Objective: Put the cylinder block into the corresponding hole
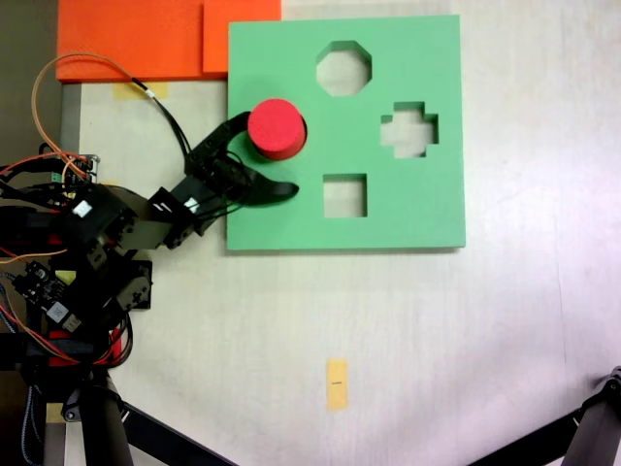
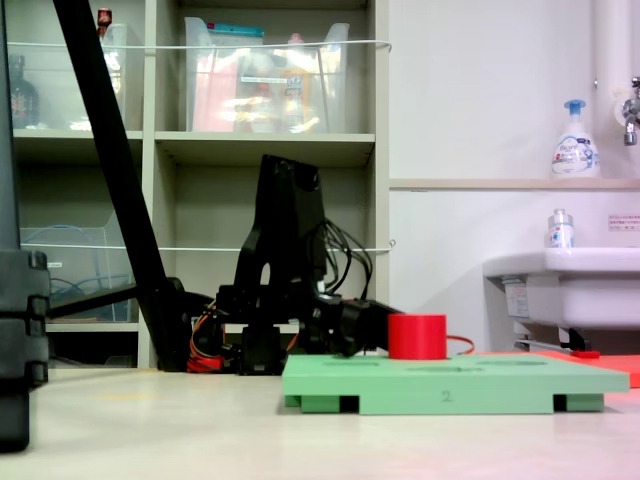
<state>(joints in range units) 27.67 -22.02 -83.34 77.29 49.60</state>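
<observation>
The bright-red cylinder block (image 1: 277, 128) stands upright on the left part of the square green foam board (image 1: 408, 209). In a fixed view from the side, the cylinder block (image 2: 417, 337) rises above the board's top (image 2: 450, 382). The round hole is hidden, and I cannot tell whether the cylinder sits in it. My black gripper (image 1: 270, 155) reaches in from the left and is open. Its upper finger (image 1: 231, 129) lies against the cylinder's left side. Its lower finger (image 1: 276, 191) rests apart from the cylinder, over the board. From the side, the gripper (image 2: 372, 327) is just left of the cylinder.
The board also has octagonal (image 1: 343, 68), cross-shaped (image 1: 408, 129) and square (image 1: 344, 195) cut-outs. Orange foam slabs (image 1: 136, 39) lie at the top left. A yellow tape mark (image 1: 337, 383) is on the table. Black stand legs (image 1: 165, 432) cross the lower edge. The arm's base and wires (image 1: 68, 243) sit on the left.
</observation>
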